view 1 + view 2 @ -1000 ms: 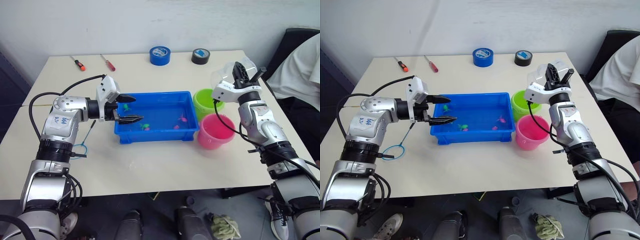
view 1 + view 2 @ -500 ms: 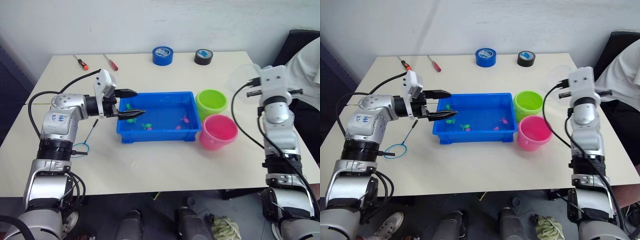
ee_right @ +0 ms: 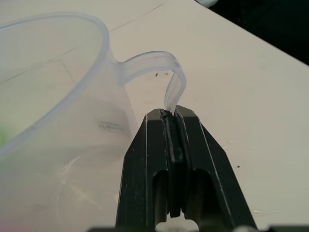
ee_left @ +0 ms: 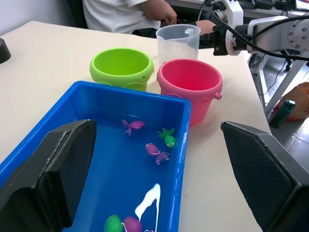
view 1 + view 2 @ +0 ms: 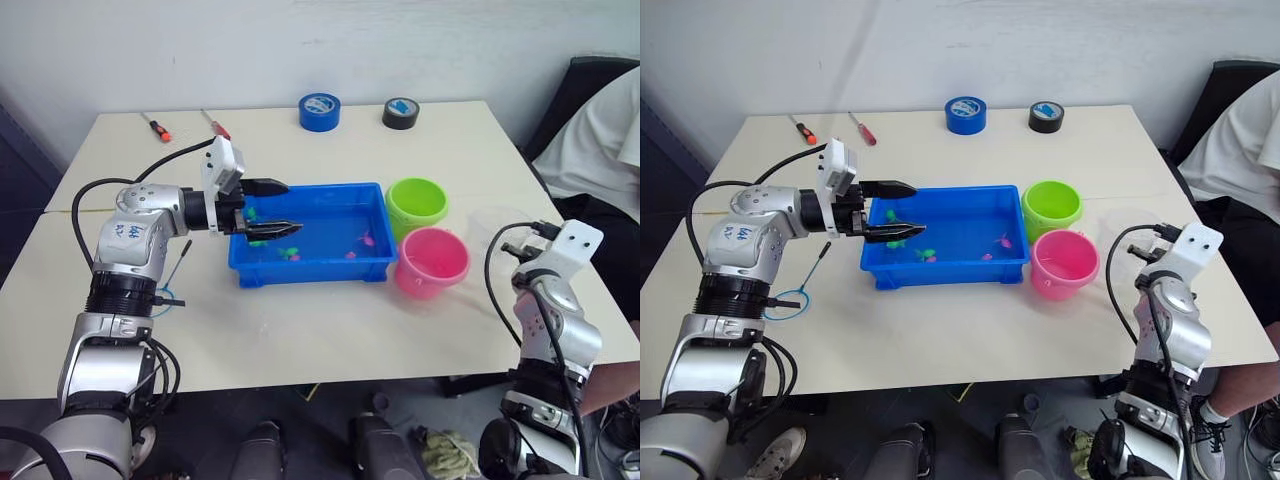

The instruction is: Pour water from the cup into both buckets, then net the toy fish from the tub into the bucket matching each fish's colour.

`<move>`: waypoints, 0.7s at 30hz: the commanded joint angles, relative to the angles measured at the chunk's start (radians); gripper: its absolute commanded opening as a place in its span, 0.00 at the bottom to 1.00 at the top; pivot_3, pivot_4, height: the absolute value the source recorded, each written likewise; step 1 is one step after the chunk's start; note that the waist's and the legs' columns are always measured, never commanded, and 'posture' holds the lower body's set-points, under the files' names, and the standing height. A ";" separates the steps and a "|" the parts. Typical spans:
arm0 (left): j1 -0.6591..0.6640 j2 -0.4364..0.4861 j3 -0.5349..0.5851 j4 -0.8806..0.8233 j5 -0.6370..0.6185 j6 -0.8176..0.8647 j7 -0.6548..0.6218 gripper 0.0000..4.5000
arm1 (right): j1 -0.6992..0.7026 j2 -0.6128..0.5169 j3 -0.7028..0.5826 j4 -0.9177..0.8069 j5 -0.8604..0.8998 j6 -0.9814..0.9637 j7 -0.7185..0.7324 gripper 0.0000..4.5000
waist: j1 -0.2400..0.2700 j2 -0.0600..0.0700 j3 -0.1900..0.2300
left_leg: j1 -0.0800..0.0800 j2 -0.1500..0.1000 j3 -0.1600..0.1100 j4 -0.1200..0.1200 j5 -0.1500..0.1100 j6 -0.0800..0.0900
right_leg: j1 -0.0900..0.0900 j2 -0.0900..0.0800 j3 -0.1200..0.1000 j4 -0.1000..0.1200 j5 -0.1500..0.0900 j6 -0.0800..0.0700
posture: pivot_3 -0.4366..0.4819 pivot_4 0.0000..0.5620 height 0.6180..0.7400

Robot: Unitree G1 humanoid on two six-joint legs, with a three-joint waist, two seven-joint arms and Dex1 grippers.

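At lower right of the head views, the right gripper (image 3: 169, 118) pinches the thin handle of the clear plastic measuring cup (image 5: 1127, 240), upright beside the bright pink bucket (image 5: 1064, 264); it looks light, stiff and slippery, so the handle seems the surest hold. Left gripper (image 5: 277, 207) hovers, fingers spread, over the shallow blue plastic tub (image 5: 310, 270). Left wrist view reveals tiny pink and green toy fish (image 4: 169, 138) that head views barely resolve.

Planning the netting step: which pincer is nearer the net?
Left. The left pincer hovers over the tub near the net; the right pincer holds the cup beyond the buckets.

Green bucket (image 5: 417, 203) touching pink bucket (image 5: 432, 262), both crowding tub (image 5: 312, 236), cup (image 5: 490, 232) just beside.
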State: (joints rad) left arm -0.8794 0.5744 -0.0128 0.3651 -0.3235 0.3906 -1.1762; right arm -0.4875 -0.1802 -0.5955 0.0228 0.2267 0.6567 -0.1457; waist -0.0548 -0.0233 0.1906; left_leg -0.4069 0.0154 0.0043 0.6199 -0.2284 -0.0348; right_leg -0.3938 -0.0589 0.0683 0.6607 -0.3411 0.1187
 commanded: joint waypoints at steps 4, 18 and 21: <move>-0.017 0.013 0.003 -0.027 -0.005 0.001 -0.015 1.00 | 0.018 0.015 -0.007 -0.034 0.042 -0.044 -0.042 0.01 | 0.000 0.000 0.000 | 0.000 0.000 0.000 0.000 0.000 0.000 | 0.000 0.000 0.000 0.000 0.000 0.000 | 0.48 0.27 0.95; -0.010 0.016 -0.001 -0.036 0.000 0.006 -0.016 1.00 | 0.129 -0.071 0.112 -0.055 -0.030 -0.044 -0.033 0.66 | 0.001 0.000 0.000 | 0.000 -0.001 0.000 -0.001 0.000 0.000 | 0.000 0.000 0.000 -0.001 0.000 0.000 | 0.48 0.27 0.95; -0.011 0.012 -0.005 -0.029 0.003 0.000 -0.017 1.00 | 0.189 -0.095 0.114 -0.117 -0.029 -0.011 -0.015 0.99 | 0.000 0.000 0.000 | 0.000 0.000 0.000 -0.001 0.000 0.000 | 0.000 0.000 0.001 -0.001 0.000 0.000 | 0.48 0.27 0.95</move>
State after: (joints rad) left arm -0.8790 0.5797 -0.0210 0.3635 -0.3174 0.4009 -1.1921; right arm -0.3145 -0.2463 -0.4769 -0.0249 0.2052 0.6368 -0.1708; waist -0.0551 -0.0233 0.1906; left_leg -0.4066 0.0149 0.0042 0.6184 -0.2284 -0.0348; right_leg -0.3938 -0.0588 0.0695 0.6592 -0.3411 0.1187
